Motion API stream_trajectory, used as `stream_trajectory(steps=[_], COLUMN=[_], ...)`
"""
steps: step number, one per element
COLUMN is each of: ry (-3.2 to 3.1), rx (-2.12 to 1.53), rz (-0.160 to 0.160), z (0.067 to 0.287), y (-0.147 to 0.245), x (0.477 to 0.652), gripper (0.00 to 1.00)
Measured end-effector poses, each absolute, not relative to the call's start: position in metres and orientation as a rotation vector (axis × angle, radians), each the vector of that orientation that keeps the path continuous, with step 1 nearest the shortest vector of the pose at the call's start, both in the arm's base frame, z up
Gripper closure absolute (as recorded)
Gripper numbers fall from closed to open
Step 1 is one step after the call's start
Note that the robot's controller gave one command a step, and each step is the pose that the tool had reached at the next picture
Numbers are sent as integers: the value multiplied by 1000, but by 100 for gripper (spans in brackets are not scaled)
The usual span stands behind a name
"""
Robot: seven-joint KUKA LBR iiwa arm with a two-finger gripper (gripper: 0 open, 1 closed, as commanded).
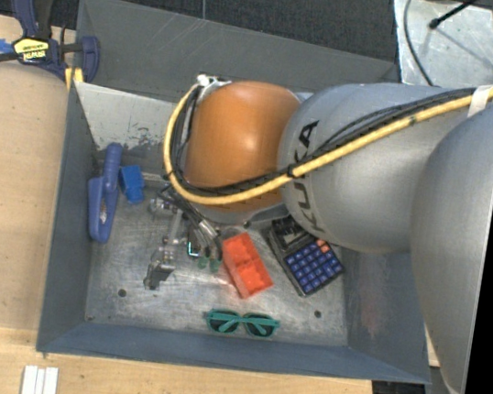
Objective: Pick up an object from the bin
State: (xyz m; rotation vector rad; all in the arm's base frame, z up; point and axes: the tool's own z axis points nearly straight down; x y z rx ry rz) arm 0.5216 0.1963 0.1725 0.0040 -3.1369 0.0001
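My gripper (pixel 162 264) hangs below the arm's orange cover, low over the bare bin floor left of centre. An orange-red block (pixel 246 266) lies just to its right, apart from it. A pair of green sunglasses (pixel 243 324) rests near the bin's front wall, to the right of the gripper and nearer the front. Against the left wall lies a blue plastic clamp (pixel 103 193), with a small blue piece (pixel 131 184) at its upper end. Nothing shows in the gripper.
A dark calculator with blue keys (pixel 311 263) lies right of the orange block, partly under the arm. The arm and its orange cover hide the bin's back middle and right side. Bare floor lies between the gripper and the blue clamp.
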Motion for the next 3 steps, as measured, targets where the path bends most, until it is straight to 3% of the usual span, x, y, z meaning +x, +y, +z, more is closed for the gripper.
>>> stream_trajectory(steps=[1, 2, 3], ry=[-3144, -3146, -3137], rx=[0, -71, -111], rz=[-2, -5, 3], z=[176, 140, 116], y=[196, 147, 102], x=[524, 534, 533], gripper=[0, 0, 0])
